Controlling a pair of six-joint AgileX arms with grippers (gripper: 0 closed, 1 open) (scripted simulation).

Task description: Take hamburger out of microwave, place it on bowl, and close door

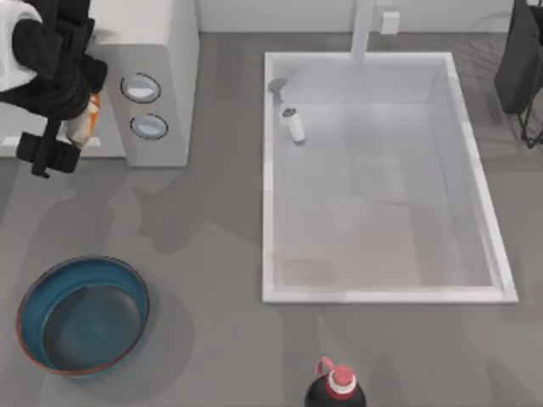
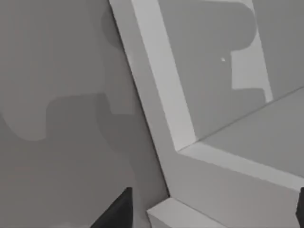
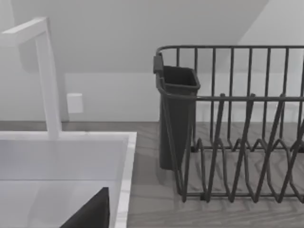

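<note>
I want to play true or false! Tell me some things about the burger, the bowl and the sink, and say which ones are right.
1. The bowl has the burger in it. False: it holds nothing; the burger is up at the left hand, by the microwave.
2. The bowl sits left of the sink. True.
3. A dish rack stands beside the sink. True.
4. The microwave has three dials. False: two show.
5. A red-capped bottle stands in the sink. False: it stands outside, near the front edge.
</note>
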